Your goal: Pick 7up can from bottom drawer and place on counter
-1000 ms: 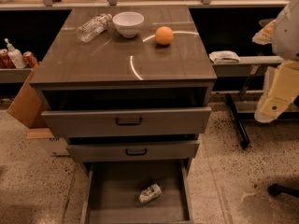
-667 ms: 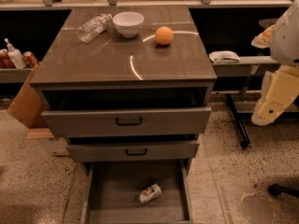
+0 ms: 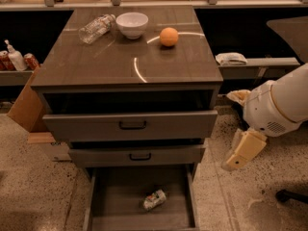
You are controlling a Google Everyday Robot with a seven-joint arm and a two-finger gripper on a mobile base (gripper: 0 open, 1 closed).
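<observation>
A grey drawer cabinet fills the middle of the view. Its glossy brown-grey bench (image 3: pixel 96 69) carries a curved streak of glare. The two upper drawers (image 3: pixel 96 126) with black handles stand slightly out. Below them, the bottom drawer (image 3: pixel 120 203) is pulled far open towards the camera. The robot's white arm (image 3: pixel 284 105) comes in from the right edge, beside the cabinet and level with the upper drawers. Its tan gripper (image 3: pixel 240 155) hangs low over the speckled floor, right of the cabinet and well apart from the open drawer. It is spread wide open.

A clear plastic bottle (image 3: pixel 96 29) lies on its side at the bench's far left. A white bowl (image 3: pixel 132 24) stands just beside it, and an orange ball (image 3: pixel 169 36) sits to the bowl's right. The 7up can (image 3: pixel 154 199) lies on its side on the bottom drawer's floor, right of centre.
</observation>
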